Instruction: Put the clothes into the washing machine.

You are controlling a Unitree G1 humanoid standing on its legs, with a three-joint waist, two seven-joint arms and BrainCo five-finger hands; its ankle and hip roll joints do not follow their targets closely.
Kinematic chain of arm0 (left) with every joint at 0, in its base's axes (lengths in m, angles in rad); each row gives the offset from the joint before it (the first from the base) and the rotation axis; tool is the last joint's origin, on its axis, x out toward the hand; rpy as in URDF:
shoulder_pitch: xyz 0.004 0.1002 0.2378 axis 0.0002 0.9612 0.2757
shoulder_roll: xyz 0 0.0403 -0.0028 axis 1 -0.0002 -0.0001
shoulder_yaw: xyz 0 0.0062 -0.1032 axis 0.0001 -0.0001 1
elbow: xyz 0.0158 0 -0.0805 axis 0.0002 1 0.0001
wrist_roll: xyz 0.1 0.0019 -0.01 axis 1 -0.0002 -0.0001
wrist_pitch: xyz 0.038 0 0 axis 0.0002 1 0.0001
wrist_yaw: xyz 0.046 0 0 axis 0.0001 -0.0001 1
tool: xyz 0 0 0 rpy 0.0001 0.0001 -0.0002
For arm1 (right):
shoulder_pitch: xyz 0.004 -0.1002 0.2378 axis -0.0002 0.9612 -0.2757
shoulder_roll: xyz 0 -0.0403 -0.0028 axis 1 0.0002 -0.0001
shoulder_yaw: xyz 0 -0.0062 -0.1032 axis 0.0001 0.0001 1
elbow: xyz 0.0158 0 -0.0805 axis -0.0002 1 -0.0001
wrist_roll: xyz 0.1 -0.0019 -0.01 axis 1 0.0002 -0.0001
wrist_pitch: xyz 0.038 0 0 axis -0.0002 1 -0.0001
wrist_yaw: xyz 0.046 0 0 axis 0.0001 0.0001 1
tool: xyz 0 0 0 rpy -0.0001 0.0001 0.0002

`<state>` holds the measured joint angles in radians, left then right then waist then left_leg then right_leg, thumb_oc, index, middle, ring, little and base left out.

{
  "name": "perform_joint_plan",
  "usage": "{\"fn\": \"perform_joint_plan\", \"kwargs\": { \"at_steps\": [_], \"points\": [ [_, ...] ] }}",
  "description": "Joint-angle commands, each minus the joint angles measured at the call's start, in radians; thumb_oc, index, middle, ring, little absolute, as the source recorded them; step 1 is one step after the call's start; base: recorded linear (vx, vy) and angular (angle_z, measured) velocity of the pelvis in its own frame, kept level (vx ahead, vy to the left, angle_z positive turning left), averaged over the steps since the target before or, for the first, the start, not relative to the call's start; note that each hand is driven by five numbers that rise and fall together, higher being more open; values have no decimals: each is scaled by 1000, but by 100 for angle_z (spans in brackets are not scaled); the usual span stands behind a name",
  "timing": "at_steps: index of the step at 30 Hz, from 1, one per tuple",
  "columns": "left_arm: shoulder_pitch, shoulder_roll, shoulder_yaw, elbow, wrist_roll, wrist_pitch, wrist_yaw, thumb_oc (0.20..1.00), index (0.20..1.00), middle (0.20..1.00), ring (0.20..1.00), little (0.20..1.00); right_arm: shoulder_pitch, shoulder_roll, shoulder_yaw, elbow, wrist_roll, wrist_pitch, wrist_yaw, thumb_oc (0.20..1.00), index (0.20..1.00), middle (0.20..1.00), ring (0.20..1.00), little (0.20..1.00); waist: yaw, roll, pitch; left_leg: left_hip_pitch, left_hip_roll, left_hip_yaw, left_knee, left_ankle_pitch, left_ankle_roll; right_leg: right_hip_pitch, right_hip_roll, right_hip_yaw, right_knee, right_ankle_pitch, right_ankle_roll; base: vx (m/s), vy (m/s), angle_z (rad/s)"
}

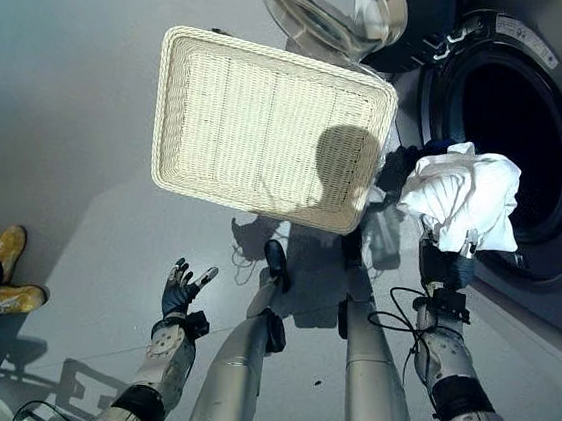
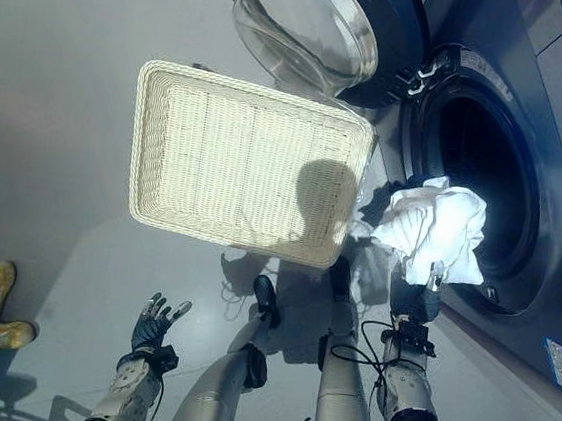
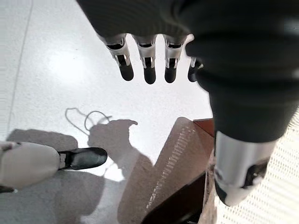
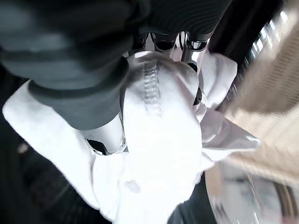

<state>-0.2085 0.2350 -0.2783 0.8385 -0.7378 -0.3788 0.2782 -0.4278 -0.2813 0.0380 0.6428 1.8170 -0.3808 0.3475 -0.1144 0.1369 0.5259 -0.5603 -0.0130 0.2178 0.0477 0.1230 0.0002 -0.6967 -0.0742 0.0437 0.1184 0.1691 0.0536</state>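
One white garment (image 1: 463, 200) sits bunched in your right robot hand (image 1: 444, 268), fingers clamped round it, lifted just before the drum opening (image 1: 514, 145) for loading; left robot hand (image 1: 182, 289) hangs open.

A: Did anything block the washing machine drum opening (image 1: 513, 155)?
B: No, its dark mouth gaped unobstructed; the glass door (image 2: 306, 22) was swung wide, away to the left.
A: And around it?
B: The white garment (image 1: 465, 198) hung bunched at the rim, and the wicker basket (image 1: 259, 128) sat raised above the floor (image 1: 66, 148) just beside.
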Motion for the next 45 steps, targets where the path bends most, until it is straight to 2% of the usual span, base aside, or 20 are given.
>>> {"fn": "perform_joint_plan", "kwargs": {
  "at_steps": [1, 7, 10, 14, 15, 19, 20, 21, 22, 23, 24, 25, 27, 29, 30, 32, 34, 37, 39, 45],
  "points": [
    [5, 27, 5, 24, 6, -11, 14, 1000, 1000, 1000, 1000, 1000, -33, -50, -88, -59, -12, -91, -100, 200, 200, 200, 200, 200, 24, 4, -6, -41, -51, -22, 109, -94, -12, -6, 23, -112, 77, -100, 16, 71, -159, -4],
    [-25, 61, -36, 22, 7, 21, 18, 1000, 1000, 1000, 1000, 1000, -297, -262, -188, 138, -45, -102, -359, 200, 200, 200, 200, 200, 65, 27, -6, -71, -50, -58, 146, -99, -22, -20, 23, -147, 134, -139, 0, 60, -169, 2],
    [-22, 81, -47, 11, 9, 31, 12, 1000, 1000, 1000, 1000, 1000, -397, -355, -202, 208, 3, -162, -455, 200, 200, 200, 200, 200, 82, 31, -6, -93, -49, -70, 165, -101, -24, -37, 26, -163, 162, -152, -8, 43, -162, 10],
    [-6, 110, -69, -28, 4, 31, 3, 1000, 1000, 1000, 1000, 1000, -476, -469, -252, 261, 155, -334, -533, 200, 200, 200, 200, 200, 96, 35, -6, -139, -48, -94, 195, -105, -22, -78, 37, -171, 220, -179, -20, 60, -135, 13],
    [3, 124, -86, -56, 6, 38, 11, 1000, 1000, 1000, 1000, 1000, -502, -520, -268, 257, 155, -439, -595, 200, 200, 200, 200, 200, 98, 37, -6, -148, -46, -100, 196, -103, -21, -89, 40, -172, 238, -189, -23, 49, -69, 3],
    [21, 157, -110, -113, -8, 57, 27, 1000, 1000, 1000, 1000, 1000, -545, -634, -274, 253, -66, -702, -746, 200, 200, 200, 200, 200, 95, 40, -6, -156, -41, -105, 194, -102, -21, -103, 49, -170, 269, -210, -30, 26, -27, 1],
    [27, 171, -109, -134, -18, 73, 26, 1000, 1000, 1000, 1000, 1000, -547, -682, -274, 230, -262, -778, -937, 200, 200, 200, 200, 200, 90, 40, -6, -161, -39, -105, 202, -106, -21, -111, 51, -168, 282, -217, -31, 17, -3, 6],
    [29, 174, -108, -137, -19, 76, 24, 1000, 1000, 1000, 1000, 1000, -545, -693, -278, 224, -322, -791, -1001, 200, 200, 200, 200, 200, 88, 40, -6, -162, -39, -105, 205, -107, -22, -113, 51, -168, 285, -219, -32, 33, 16, 4],
    [38, 183, -90, -142, -17, 93, 9, 1000, 1000, 1000, 1000, 1000, -520, -768, -292, 248, -505, -829, -1241, 200, 200, 200, 200, 200, 80, 37, -6, -168, -39, -104, 225, -114, -23, -120, 50, -165, 296, -222, -31, 36, 21, -1],
    [41, 189, -89, -142, -29, 98, 7, 1000, 1000, 1000, 1000, 1000, -494, -793, -310, 255, -533, -829, -1311, 564, 564, 564, 564, 564, 70, 35, -6, -173, -38, -106, 233, -115, -25, -124, 51, -162, 302, -224, -31, 36, 23, -11],
    [40, 192, -89, -143, -32, 101, 5, 1000, 1000, 1000, 1000, 1000, -483, -799, -317, 255, -532, -831, -1328, 837, 837, 837, 837, 837, 69, 35, -6, -174, -38, -106, 236, -116, -25, -125, 51, -161, 304, -224, -31, 24, 27, -18],
    [40, 197, -84, -141, -39, 107, -3, 1000, 1000, 1000, 1000, 1000, -450, -801, -335, 245, -445, -814, -1308, 1000, 1000, 1000, 1000, 1000, 64, 34, -6, -178, -37, -104, 244, -117, -26, -128, 49, -159, 308, -225, -31, 21, 31, -26],
    [39, 199, -81, -136, -43, 108, -11, 1000, 1000, 1000, 1000, 1000, -417, -794, -356, 267, -253, -771, -1173, 1000, 1000, 1000, 1000, 1000, 63, 33, -6, -181, -36, -102, 248, -117, -26, -130, 48, -156, 307, -224, -30, 16, 26, -23],
    [27, 202, -82, -131, -50, 117, -19, 1000, 1000, 1000, 1000, 1000, -368, -769, -383, 331, 107, -484, -917, 1000, 1000, 1000, 1000, 1000, 61, 38, -6, -186, -36, -103, 254, -115, -27, -137, 47, -150, 316, -225, -31, 13, 20, -2],
    [14, 202, -90, -127, -49, 121, -21, 1000, 1000, 1000, 1000, 1000, -344, -726, -388, 398, 155, -165, -848, 1000, 1000, 1000, 1000, 1000, 67, 44, -6, -190, -39, -103, 251, -109, -26, -140, 48, -146, 317, -224, -31, 15, 12, 14],
    [0, 209, -91, -134, -48, 126, -26, 1000, 1000, 1000, 1000, 1000, -358, -653, -344, 389, 155, 141, -811, 1000, 1000, 1000, 1000, 1000, 81, 54, -6, -195, -38, -97, 230, -97, -25, -145, 45, -147, 301, -216, -31, -9, 6, 23],
    [-3, 214, -96, -119, -54, 112, -33, 1000, 1000, 1000, 1000, 1000, -346, -624, -309, 402, 155, 252, -740, 1000, 1000, 1000, 1000, 1000, 81, 57, -6, -193, -37, -95, 214, -91, -28, -147, 42, -153, 294, -214, -30, -31, 0, 19],
    [-2, 207, -95, -102, -54, 96, -40, 1000, 1000, 1000, 1000, 1000, -332, -599, -307, 408, 155, 302, -689, 1000, 1000, 1000, 1000, 1000, 81, 59, -6, -191, -38, -94, 207, -87, -29, -144, 42, -154, 290, -213, -30, -9, 5, 4],
    [-5, 189, -92, -91, -42, 82, -36, 1000, 1000, 1000, 1000, 1000, -325, -554, -256, 411, 155, 377, -546, 1000, 1000, 1000, 1000, 1000, 86, 66, -6, -185, -41, -90, 184, -80, -29, -138, 41, -156, 274, -212, -31, -20, 41, -6],
    [5, 153, -97, -94, -31, 57, -23, 1000, 1000, 1000, 1000, 1000, -329, -478, -208, 331, 83, 257, -418, 1000, 1000, 1000, 1000, 1000, 88, 75, -6, -179, -47, -87, 144, -64, -33, -136, 47, -157, 246, -203, -28, -20, 48, -4]
  ]
}}
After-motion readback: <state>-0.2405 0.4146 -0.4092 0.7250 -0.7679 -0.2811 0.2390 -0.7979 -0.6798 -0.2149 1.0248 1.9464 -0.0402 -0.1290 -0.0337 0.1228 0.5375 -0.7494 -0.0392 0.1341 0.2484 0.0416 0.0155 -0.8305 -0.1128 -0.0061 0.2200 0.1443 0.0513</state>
